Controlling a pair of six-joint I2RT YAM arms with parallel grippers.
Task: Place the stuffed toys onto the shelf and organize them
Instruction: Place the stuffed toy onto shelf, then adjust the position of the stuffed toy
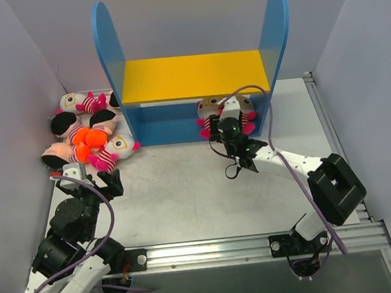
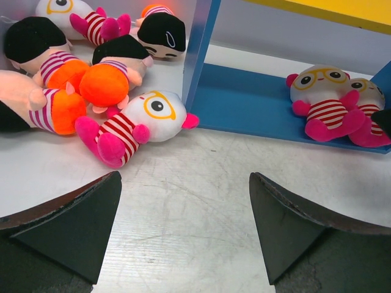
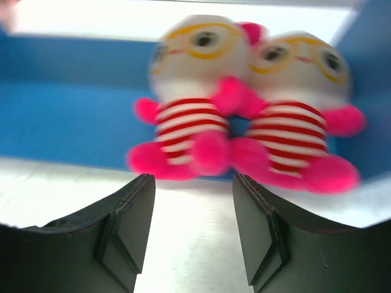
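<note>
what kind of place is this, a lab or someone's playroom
Most likely a robot lab work cell, not a home: plain pale partition walls box in a metal table, an aluminium rail runs along its near edge, and the shelf looks staged.

Left striped toy [image 3: 186, 116] and right striped toy [image 3: 296, 125] blurred in your right-wrist view, both partly hidden behind the right gripper [image 1: 229, 124] in your top view, peach toy [image 2: 24, 94] cut off by your left-wrist view's left edge.

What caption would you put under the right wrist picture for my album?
Two striped, bespectacled stuffed toys side by side on the blue shelf, the half-open right gripper just in front.
</note>
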